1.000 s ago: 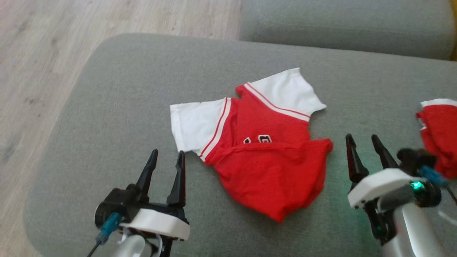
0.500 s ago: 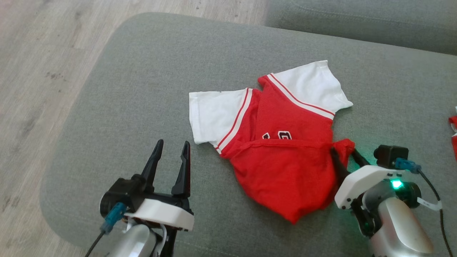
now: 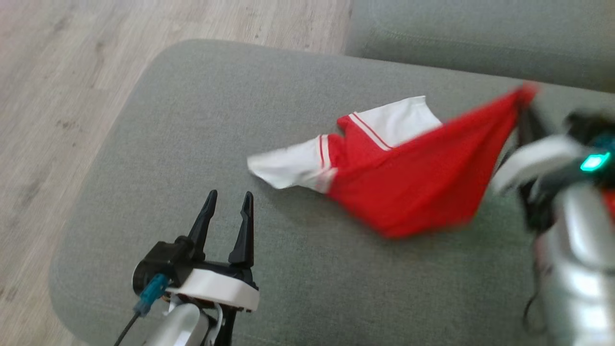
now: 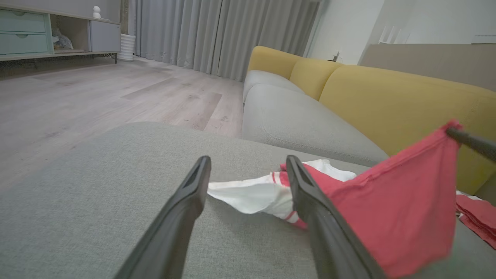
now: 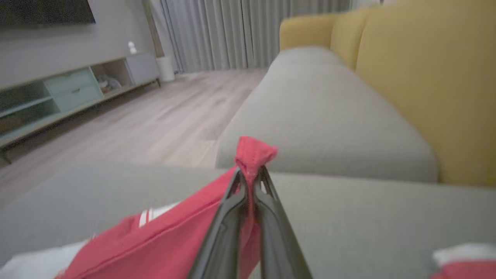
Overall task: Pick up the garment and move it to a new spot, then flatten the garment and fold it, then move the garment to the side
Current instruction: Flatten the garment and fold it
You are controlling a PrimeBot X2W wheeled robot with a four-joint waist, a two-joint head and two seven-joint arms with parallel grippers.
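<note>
The right claw (image 5: 250,176) is clamped shut on a pinch of the red hem of the little shirt (image 3: 423,178). That corner is up off the grey cushion (image 3: 192,120), while the white sleeve (image 3: 288,168) and collar end drag on the cushion near its middle. The left claw (image 3: 229,197) hangs spread wide and empty just short of that sleeve, touching nothing. The head view is smeared around the right arm, so I can only guess how much cloth sits between the fingers; from the wrist, a small tuft pokes past the tips. To carry it well, I'd lift until the sleeve clears the cushion before travelling, move smoothly so the thin pinch doesn't slip, and set it down away from the other red clothes (image 4: 478,217) at the right, with room to spread it flat.
</note>
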